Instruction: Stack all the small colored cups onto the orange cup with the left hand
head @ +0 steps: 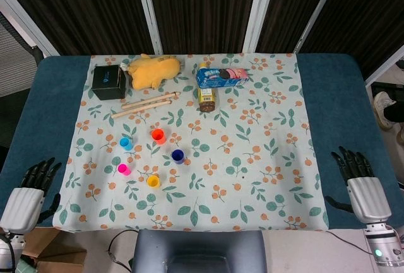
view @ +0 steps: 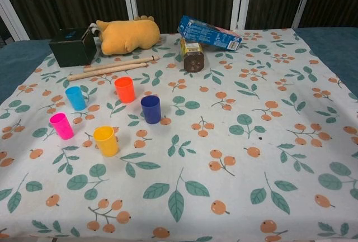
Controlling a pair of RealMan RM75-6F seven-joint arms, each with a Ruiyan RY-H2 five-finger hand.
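My left hand (head: 28, 191) and right hand (head: 363, 185) show only in the head view; the chest view leaves both out. My left arm runs off the bottom left corner, and my right wrist is cut by the bottom right corner. The brown jar (view: 193, 57) is partly covered by the blue box (view: 210, 33) lying across its top. The print on that box is too small to read. The worktop (view: 17, 63) runs past the chest view's edges.

Blue table (head: 53, 90) under floral cloth (head: 252, 153)
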